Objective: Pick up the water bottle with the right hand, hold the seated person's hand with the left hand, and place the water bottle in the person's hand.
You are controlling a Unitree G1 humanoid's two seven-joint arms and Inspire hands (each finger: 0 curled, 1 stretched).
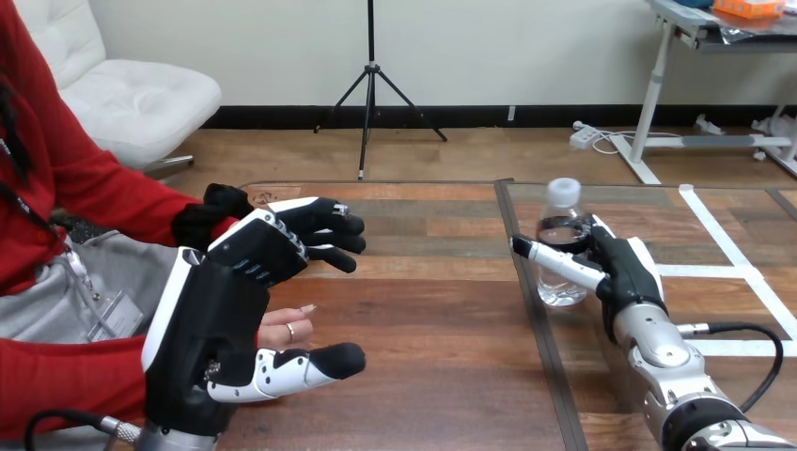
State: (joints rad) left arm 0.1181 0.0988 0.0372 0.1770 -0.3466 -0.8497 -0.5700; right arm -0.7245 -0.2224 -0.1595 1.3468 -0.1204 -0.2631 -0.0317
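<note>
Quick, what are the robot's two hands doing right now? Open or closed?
Left hand: open, the person's hand beyond it and lower down, not gripped.
Right hand: open round the water bottle.

No text, label, number or sign is legible; the water bottle, between the thumb and fingers of the right hand, shows no readable print
</note>
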